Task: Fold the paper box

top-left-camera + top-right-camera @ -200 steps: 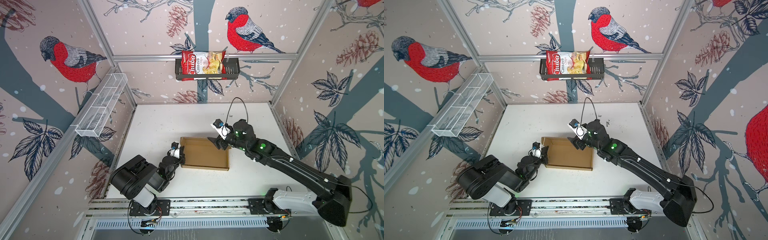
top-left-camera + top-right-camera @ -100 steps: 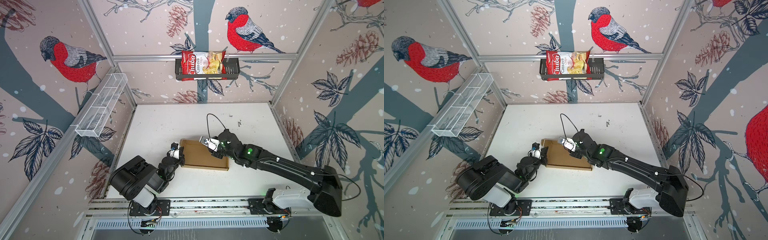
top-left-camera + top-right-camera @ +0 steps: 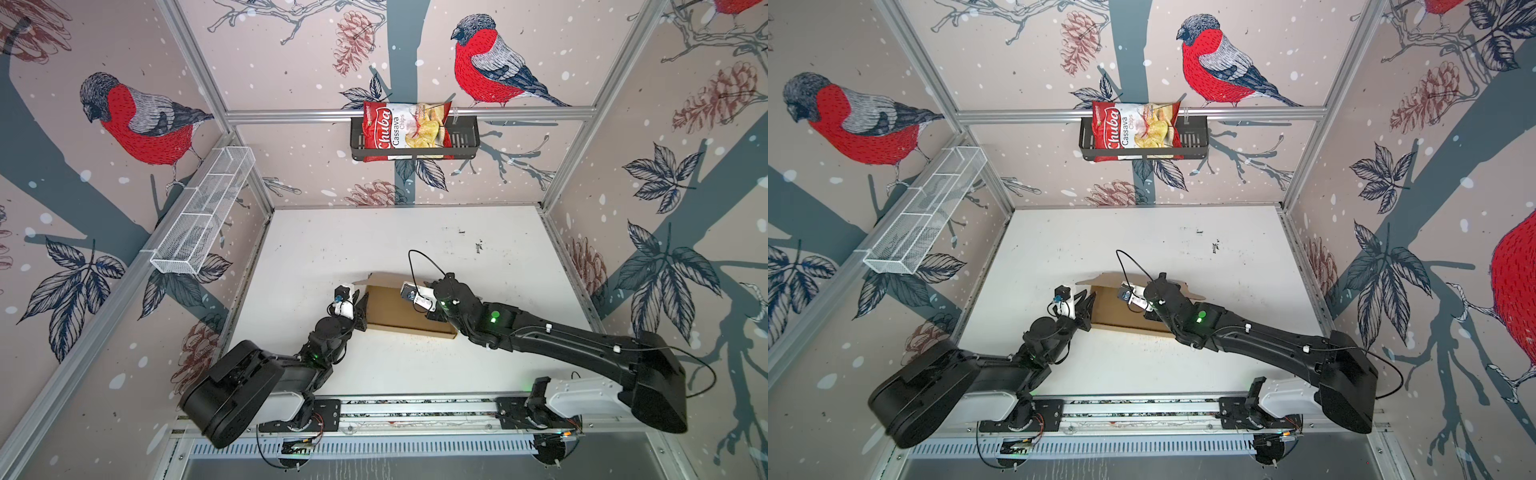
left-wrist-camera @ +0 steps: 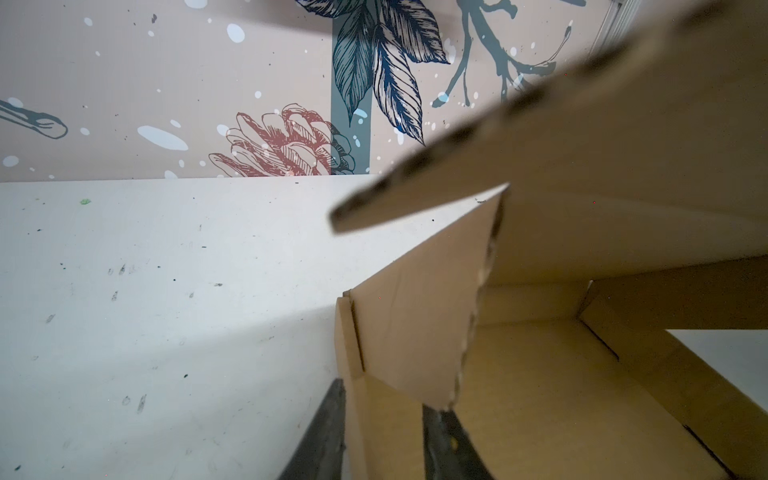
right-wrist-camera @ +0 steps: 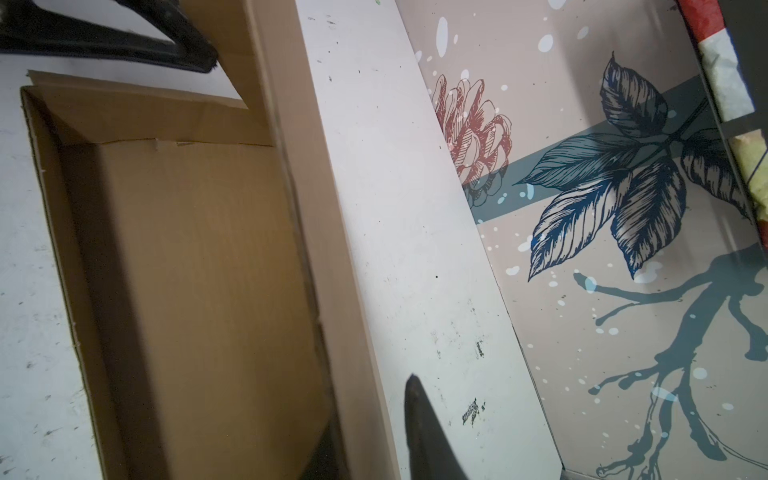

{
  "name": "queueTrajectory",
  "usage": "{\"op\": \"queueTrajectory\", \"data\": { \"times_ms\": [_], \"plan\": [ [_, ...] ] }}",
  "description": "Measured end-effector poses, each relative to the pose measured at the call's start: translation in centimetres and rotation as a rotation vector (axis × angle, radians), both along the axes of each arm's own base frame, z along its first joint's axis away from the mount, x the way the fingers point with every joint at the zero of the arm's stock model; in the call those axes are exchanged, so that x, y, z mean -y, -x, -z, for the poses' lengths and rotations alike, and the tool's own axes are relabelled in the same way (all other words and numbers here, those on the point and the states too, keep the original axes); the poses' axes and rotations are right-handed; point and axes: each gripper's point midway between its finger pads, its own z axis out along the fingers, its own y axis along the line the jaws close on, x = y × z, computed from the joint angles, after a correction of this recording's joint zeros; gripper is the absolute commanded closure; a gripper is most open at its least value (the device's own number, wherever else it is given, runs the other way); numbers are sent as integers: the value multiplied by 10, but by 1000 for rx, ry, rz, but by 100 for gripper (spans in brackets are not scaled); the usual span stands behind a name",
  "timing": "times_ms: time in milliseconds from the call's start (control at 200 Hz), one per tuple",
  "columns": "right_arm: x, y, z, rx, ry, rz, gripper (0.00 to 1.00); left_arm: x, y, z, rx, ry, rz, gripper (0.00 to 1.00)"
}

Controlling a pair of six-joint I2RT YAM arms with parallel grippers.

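The paper box point(image 3: 395, 311) point(image 3: 1117, 311) is a shallow brown cardboard tray in the middle of the white table, with a flap point(image 3: 386, 277) raised along its far side. My left gripper point(image 3: 362, 305) point(image 3: 1087, 301) is at its left end. In the left wrist view the left gripper point(image 4: 382, 395) is open, one finger on each side of the left wall point(image 4: 415, 332). My right gripper point(image 5: 370, 407) straddles the far wall point(image 5: 332, 249) near the right end. One fingertip point(image 5: 415, 415) is outside and the other mostly hidden inside; whether they press the wall does not show.
A red chips bag point(image 3: 405, 131) sits in a black basket point(image 3: 465, 145) on the back wall. A white wire shelf point(image 3: 203, 212) hangs on the left wall. The arms' rail point(image 3: 415, 409) runs along the front edge. Bare table point(image 3: 415, 237) lies behind the box.
My right arm swung left and down onto the box's far wall, its jaws narrowing. The left jaws have parted off the left wall. The far flap now stands higher.
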Motion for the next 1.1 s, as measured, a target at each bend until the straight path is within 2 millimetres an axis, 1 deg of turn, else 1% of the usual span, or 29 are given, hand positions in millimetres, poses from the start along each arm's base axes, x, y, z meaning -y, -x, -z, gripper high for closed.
{"op": "queueTrajectory", "data": {
  "times_ms": [170, 250, 320, 350, 445, 515, 545, 590, 635, 695, 755, 841, 886, 941, 986, 1036, 1096],
  "plan": [
    [2, -2, 8, 28, 32, 12, 83, -9, 9, -12, 0, 42, -21, 65],
    [3, -2, 11, 50, 55, 13, 83, -16, 12, -17, 1, 52, -41, 67],
    [4, -2, 15, 57, 64, 19, 83, -21, 14, -25, 1, 74, -66, 68],
    [5, -1, 17, 63, 70, 21, 83, -24, 13, -31, 3, 77, -82, 68],
    [5, 2, 26, 80, 104, 12, 80, -37, 13, -63, 36, 127, -147, 69],
    [4, 7, 34, 82, 121, 5, 78, -48, 14, -81, 52, 138, -202, 66],
    [4, 9, 37, 83, 128, 2, 77, -53, 13, -90, 53, 138, -227, 64],
    [3, 11, 43, 81, 141, -3, 71, -55, 10, -101, 52, 134, -245, 60],
    [3, 14, 49, 77, 152, -8, 66, -54, 7, -109, 40, 121, -253, 58],
    [3, 18, 58, 64, 162, -12, 60, -50, -3, -120, 17, 91, -259, 54],
    [4, 22, 67, 42, 161, -14, 48, -40, -14, -125, -16, 59, -239, 52],
    [3, 27, 75, -1, 133, -16, 37, -21, -32, -124, -80, 21, -160, 52],
    [3, 29, 79, -26, 120, -21, 33, -12, -44, -123, -112, 13, -118, 52],
    [1, 32, 85, -75, 94, -27, 27, 3, -56, -119, -158, 18, -42, 52],
    [0, 32, 87, -116, 67, -29, 23, 17, -62, -113, -196, 23, 25, 52],
    [-1, 32, 90, -162, 35, -32, 21, 36, -64, -102, -243, 23, 118, 52],
    [-4, 33, 93, -226, -11, -38, 20, 55, -60, -88, -302, 31, 226, 52]
  ]
}}
